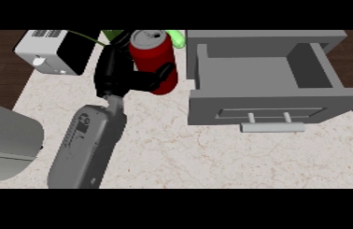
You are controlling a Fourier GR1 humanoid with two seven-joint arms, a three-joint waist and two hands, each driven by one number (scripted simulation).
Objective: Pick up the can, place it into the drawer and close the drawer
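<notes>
- Red cylindrical metal can (pixel 153 55): upright, clasped in the black left hand (pixel 114 76), fingers behind and thumb in front. Probably light, stiff and smooth-walled, so best held mid-body.
- Open grey drawer (pixel 248 74): right of the hand; its left wall likely needs clearing.
- White box appliance (pixel 52 50): left of the hand, apart.

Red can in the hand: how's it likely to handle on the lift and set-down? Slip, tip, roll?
Probably rigid: the can shows a straight cylinder shape with the left hand curled round it. Its smooth sides may slip. Tall and narrow, it could tip if set upright in the open drawer, and would likely roll if laid down.
</notes>
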